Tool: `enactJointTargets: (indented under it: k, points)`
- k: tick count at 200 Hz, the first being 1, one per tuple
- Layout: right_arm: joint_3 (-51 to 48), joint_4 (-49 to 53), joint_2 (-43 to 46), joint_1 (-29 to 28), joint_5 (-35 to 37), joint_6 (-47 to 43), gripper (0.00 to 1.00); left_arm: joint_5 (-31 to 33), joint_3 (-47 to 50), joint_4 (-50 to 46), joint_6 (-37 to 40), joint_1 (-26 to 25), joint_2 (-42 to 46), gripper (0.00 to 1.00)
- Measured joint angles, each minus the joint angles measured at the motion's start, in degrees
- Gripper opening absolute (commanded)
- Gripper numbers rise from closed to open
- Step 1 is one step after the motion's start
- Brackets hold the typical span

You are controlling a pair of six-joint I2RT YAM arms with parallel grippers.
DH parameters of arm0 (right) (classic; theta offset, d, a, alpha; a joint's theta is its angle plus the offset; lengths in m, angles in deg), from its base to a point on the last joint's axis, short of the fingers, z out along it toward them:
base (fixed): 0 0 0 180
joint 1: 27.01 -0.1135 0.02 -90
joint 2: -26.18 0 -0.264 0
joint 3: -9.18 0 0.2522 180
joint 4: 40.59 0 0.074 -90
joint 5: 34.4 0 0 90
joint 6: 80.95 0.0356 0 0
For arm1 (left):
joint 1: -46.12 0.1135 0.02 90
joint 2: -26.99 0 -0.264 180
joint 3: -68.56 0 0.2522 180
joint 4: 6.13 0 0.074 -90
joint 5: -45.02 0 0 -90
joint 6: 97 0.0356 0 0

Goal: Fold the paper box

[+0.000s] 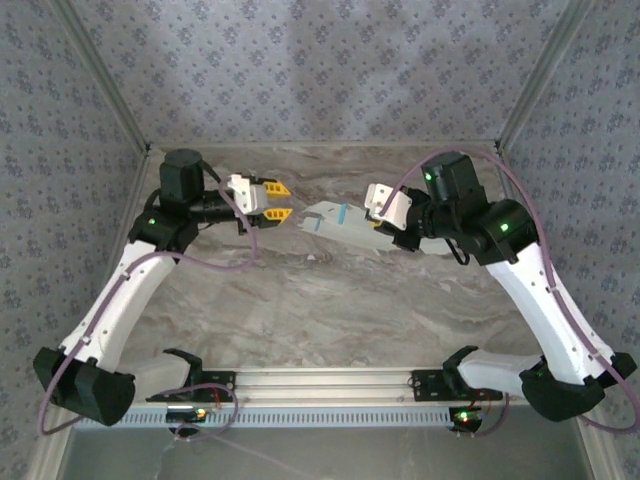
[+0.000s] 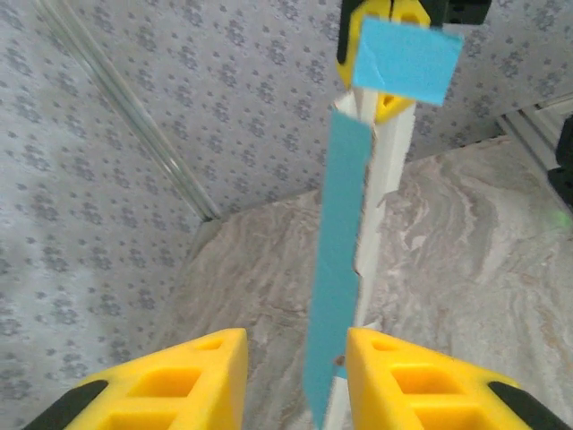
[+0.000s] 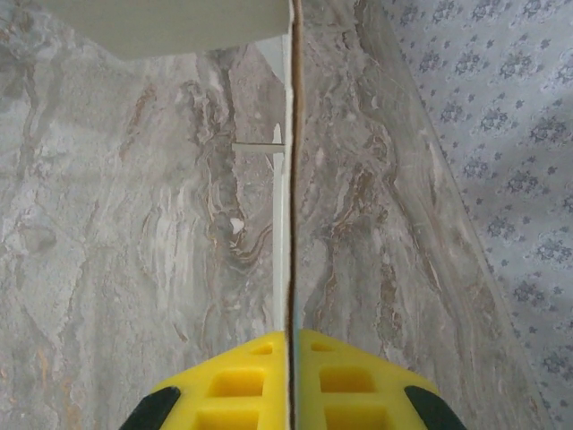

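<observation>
The paper box [image 1: 335,222] hangs partly folded above the middle of the table, pale beige with a light blue patch. My right gripper [image 1: 378,222] holds it near the middle of its length. In the right wrist view the box's thin edge [image 3: 288,179] runs straight into the right gripper [image 3: 291,333], whose yellow jaws are shut on it. A beige flap [image 3: 170,22] shows at the top. My left gripper [image 1: 278,201] is at the box's left end. In the left wrist view it [image 2: 295,333] is open. The blue card strip [image 2: 340,251] passes between the jaws, close to the right finger [image 2: 394,376], unclamped.
Marbled tabletop [image 1: 300,300] with patterned walls [image 1: 320,70] on three sides. An aluminium rail [image 1: 330,385] with both arm bases runs along the near edge. The back corner post [image 2: 134,116] stands left of the box in the left wrist view.
</observation>
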Motion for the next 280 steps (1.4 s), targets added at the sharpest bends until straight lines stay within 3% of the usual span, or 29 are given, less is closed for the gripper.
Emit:
enactJointTargets:
  k: [18, 29, 55, 85, 130, 171, 211, 255, 280]
  points:
    - [-0.1, 0.1, 0.5, 0.0, -0.3, 0.1, 0.00, 2.6, 1.1, 4.0, -2.2, 0.3, 0.8, 0.37]
    - [0.1, 0.2, 1.0, 0.0, -1.2, 1.3, 0.00, 5.9, 2.9, 8.5, -5.5, 0.3, 1.1, 0.50]
    - [2.3, 0.1, 1.1, -0.1, -5.3, 7.8, 0.00, 22.6, 8.0, 19.8, -22.9, 0.3, 0.6, 0.58]
    - [6.8, 0.7, -0.8, -0.5, -8.7, 16.2, 0.00, 40.2, 4.7, 17.8, -41.5, 1.2, -2.8, 0.59]
    - [8.0, 3.2, -7.3, -0.4, -8.7, 20.9, 0.00, 55.5, 3.3, 11.3, -62.9, 4.0, -3.7, 0.59]
    - [9.2, 4.1, -23.5, 2.1, -2.5, 20.2, 0.00, 57.0, 9.1, 8.3, -75.4, 4.7, -3.2, 0.58]
    - [14.1, 4.3, -38.3, 3.4, 7.9, 15.8, 0.00, 55.8, 12.9, 7.3, -80.6, 4.7, -3.5, 0.58]
    - [14.4, -0.3, -41.5, 1.9, 19.2, 10.0, 0.00, 55.8, 14.1, 8.3, -80.5, 4.2, -3.9, 0.59]
    - [0.8, -13.6, -38.2, -1.8, 23.6, 2.6, 0.00, 56.4, 16.1, 12.9, -78.6, 4.0, -6.5, 0.61]
